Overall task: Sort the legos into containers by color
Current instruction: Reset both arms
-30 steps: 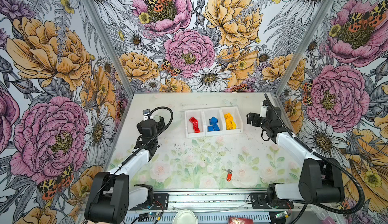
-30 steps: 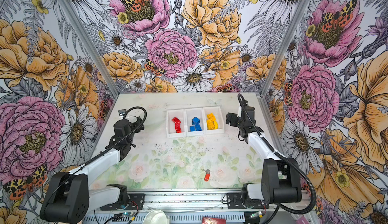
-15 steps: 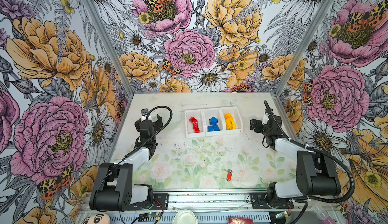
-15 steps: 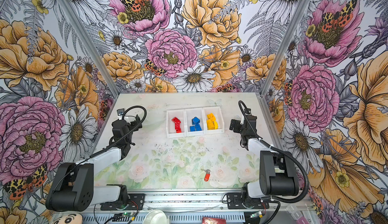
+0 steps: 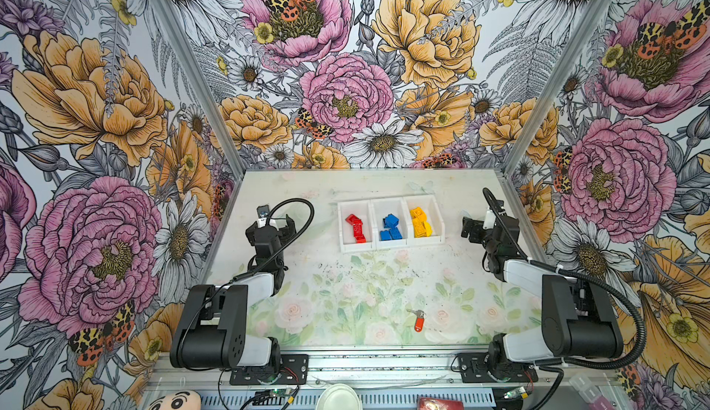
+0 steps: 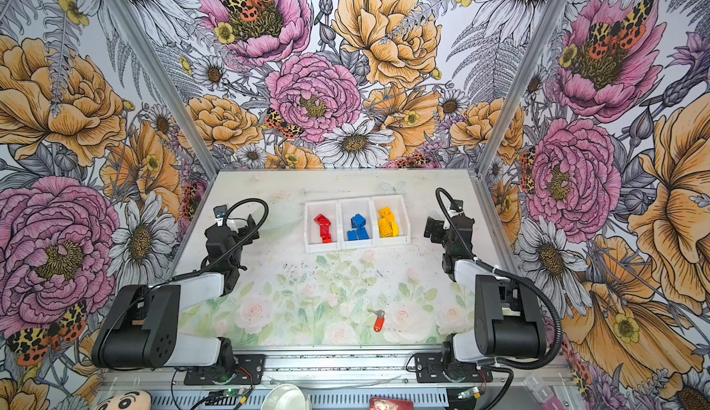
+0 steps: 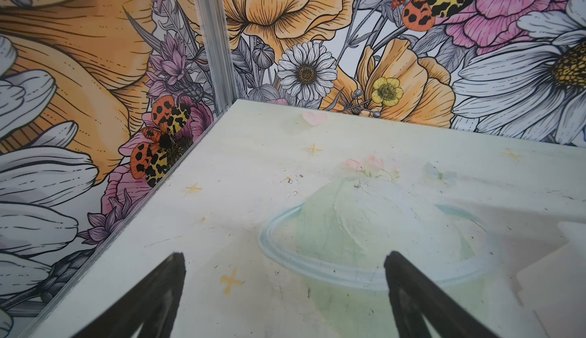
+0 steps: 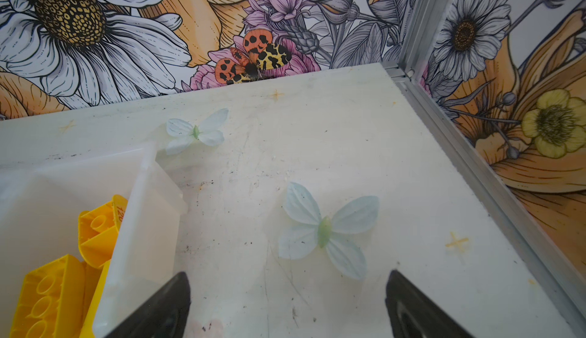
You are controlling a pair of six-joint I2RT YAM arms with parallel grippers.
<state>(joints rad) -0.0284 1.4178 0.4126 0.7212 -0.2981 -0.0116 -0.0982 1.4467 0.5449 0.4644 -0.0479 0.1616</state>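
Looking finished — red, blue, yellow plastic bricks [image 5: 391, 222] sitting sorted in white plastic bins [image 5: 392, 245]; left gripper [image 7: 284, 257], right gripper [image 8: 287, 274] gaping empty — only parking remaining.

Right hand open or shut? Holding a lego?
Open, empty. In the wrist view the right hand has its fingers wide apart, with only bare table between them.

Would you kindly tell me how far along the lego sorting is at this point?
Done: the red legos, blue legos and yellow legos lie in separate bins. In hand: nothing; the left pincer and right pincer are open and empty. Left: seemingly nothing, since no loose brick shows on the table, only a key tag, which is not a lego.
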